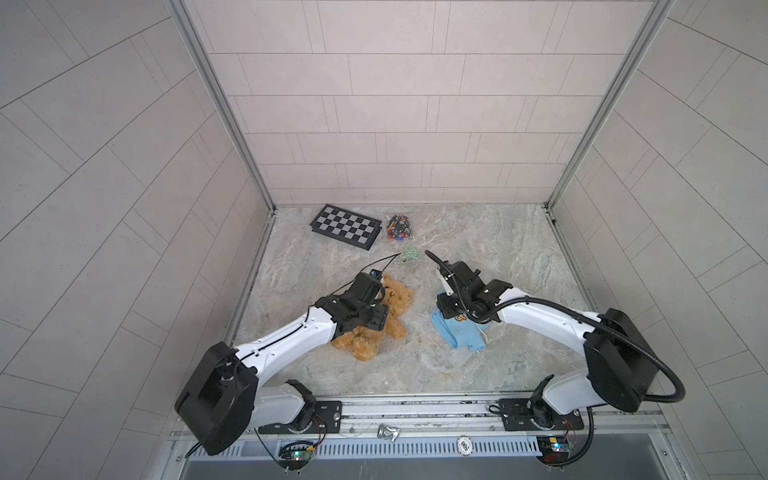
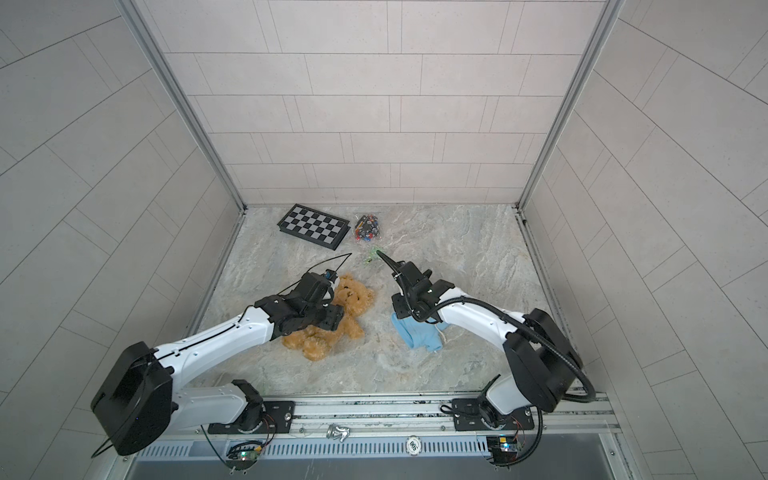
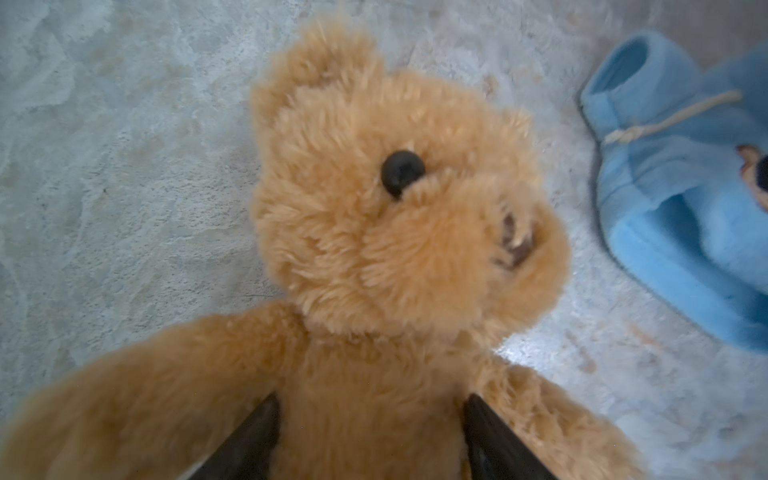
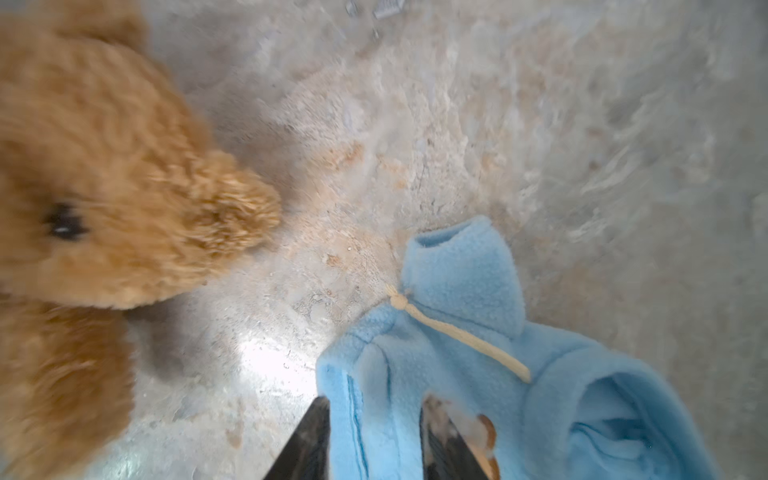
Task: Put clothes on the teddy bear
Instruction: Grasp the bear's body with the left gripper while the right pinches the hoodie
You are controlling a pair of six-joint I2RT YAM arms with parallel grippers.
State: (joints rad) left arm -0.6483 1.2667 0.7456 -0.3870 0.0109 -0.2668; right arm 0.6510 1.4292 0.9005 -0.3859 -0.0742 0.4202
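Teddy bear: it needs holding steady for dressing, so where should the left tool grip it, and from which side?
Probably the torso of the teddy bear, just below the neck, coming down from above. It lies face up with arms spread, so the torso between them is a narrow, exposed part; the left tool straddles it there.

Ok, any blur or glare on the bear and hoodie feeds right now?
Right wrist view: teddy bear smeared by motion blur, hoodie crisp, white glare patch on the table. Left wrist view: bear's face fairly sharp, hoodie soft at the frame edge. Both top views: evenly lit, sharp.
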